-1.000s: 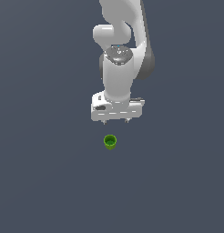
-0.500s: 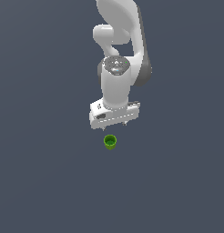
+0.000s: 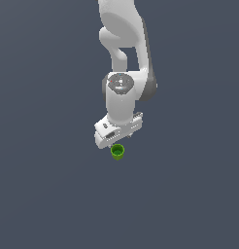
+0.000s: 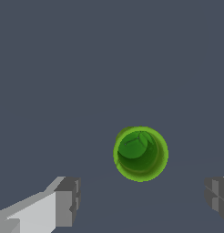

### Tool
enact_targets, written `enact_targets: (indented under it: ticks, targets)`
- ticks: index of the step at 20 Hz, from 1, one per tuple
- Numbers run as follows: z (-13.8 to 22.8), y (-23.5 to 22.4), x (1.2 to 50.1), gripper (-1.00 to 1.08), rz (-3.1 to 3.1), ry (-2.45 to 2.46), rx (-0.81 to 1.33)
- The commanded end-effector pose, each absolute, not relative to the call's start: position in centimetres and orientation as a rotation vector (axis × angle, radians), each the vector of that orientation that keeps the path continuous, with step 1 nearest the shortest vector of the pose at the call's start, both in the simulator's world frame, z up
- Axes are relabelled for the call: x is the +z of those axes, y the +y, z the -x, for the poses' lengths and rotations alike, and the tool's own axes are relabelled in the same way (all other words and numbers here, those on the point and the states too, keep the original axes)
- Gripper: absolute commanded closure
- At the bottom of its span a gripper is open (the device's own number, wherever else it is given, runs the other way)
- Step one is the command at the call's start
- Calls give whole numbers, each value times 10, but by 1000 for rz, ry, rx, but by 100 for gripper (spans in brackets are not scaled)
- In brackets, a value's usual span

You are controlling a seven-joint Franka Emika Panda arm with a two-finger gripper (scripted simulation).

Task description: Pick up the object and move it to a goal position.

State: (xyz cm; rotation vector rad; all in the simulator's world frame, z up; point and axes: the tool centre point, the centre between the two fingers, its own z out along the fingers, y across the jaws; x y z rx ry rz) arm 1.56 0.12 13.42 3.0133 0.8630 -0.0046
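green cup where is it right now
In the exterior view the green cup stands upright on the grey floor, just below the white gripper, near the middle.

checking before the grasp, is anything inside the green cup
The wrist view looks straight into the green cup: only its own green floor shows, nothing inside. What lies beneath it is covered. The open gripper hangs above.

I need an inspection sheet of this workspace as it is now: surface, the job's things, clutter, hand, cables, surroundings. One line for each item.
Surface: plain dark grey floor, no marks seen.
Job's things: green cup stands upright, hollow top showing; no goal marker seen.
Clutter: nothing seen.
Hand: white hand is open, close above the cup; in the wrist view the fingertips stand apart on either side, not touching the cup.
Cables: nothing seen.
Surroundings: white arm only; the rest is uniform grey.
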Motion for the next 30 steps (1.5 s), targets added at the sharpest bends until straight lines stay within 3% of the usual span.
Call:
enact_targets:
  ticks: [1, 14, 30]
  targets:
    - [-18, -1, 126, -92, -2982, 966, -5]
    - [-24, -8, 97, -92, -2850, 1319, -1]
    - [-24, -9, 68, -92, -2830, 1364, 0]
